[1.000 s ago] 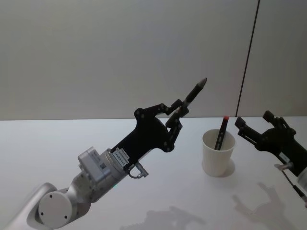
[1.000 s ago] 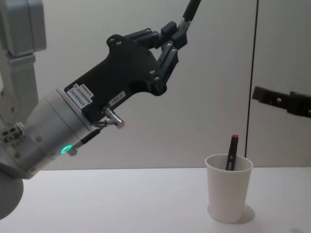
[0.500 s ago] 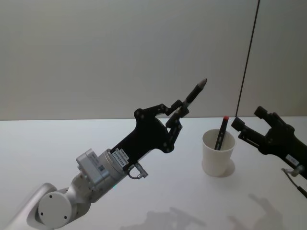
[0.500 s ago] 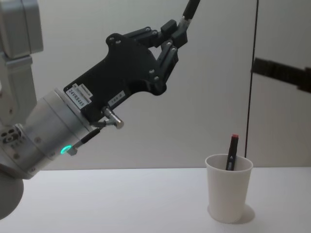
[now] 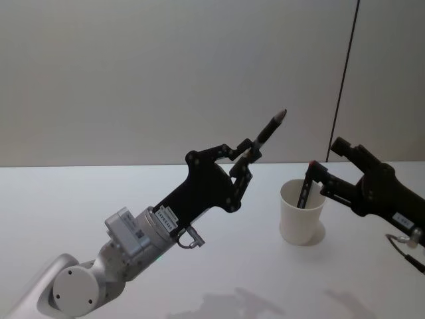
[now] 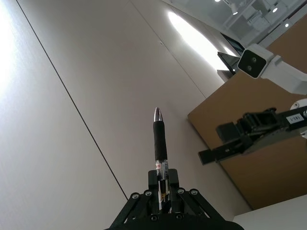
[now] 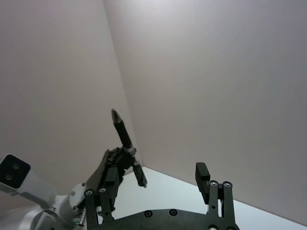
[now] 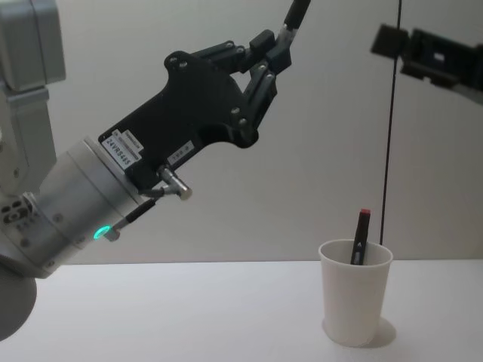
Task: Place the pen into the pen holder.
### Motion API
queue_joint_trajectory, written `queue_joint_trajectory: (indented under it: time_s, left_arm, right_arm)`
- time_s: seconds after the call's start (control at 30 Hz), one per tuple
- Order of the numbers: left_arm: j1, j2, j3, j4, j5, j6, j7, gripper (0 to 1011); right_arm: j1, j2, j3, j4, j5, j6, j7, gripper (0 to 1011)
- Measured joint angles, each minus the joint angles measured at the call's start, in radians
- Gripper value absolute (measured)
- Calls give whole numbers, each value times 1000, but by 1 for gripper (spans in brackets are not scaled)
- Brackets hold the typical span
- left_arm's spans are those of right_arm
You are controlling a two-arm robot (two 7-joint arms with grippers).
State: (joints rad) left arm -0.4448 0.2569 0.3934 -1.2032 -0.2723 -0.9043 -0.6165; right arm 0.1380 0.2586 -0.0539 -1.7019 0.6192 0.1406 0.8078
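A white paper-cup pen holder stands on the table, toward the robot's right, with a red-capped pen leaning inside. The left gripper, raised high and to the left of the pen holder, has its fingers closed on a dark pen (silver-tipped end uppermost). The right gripper hovers well above and to the right of the pen holder, fingers apart and empty. The pen looks grasped and lifted. Carrying it over, tipping it down and releasing it remain.
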Motion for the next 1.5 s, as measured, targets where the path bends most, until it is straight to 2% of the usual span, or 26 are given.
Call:
queue_joint_trajectory:
  time_s: [0.27, 0.53, 0.7, 1.07, 1.3, 1.5]
  left_arm:
    - [0, 0, 0, 1, -1, -1, -1, 129]
    - [0, 0, 0, 1, -1, -2, -2, 129]
    - [0, 0, 0, 1, -1, -2, -2, 129]
    - [0, 0, 0, 1, -1, -3, -2, 129]
    - [0, 0, 0, 1, -1, -3, -2, 129]
    - [0, 0, 0, 1, -1, -3, -2, 129]
  right_arm:
    - [4, -4, -22, -36, 5, 5, 8, 1002]
    - [3, -20, -47, -73, -35, -4, -52, 1002]
    - [0, -41, -73, -102, -97, -22, -129, 1001]
    - [13, -88, -122, -124, -221, -37, -252, 1002]
    - [28, -112, -146, -124, -269, -42, -294, 1001]
    - [39, -127, -161, -118, -291, -44, -312, 1002]
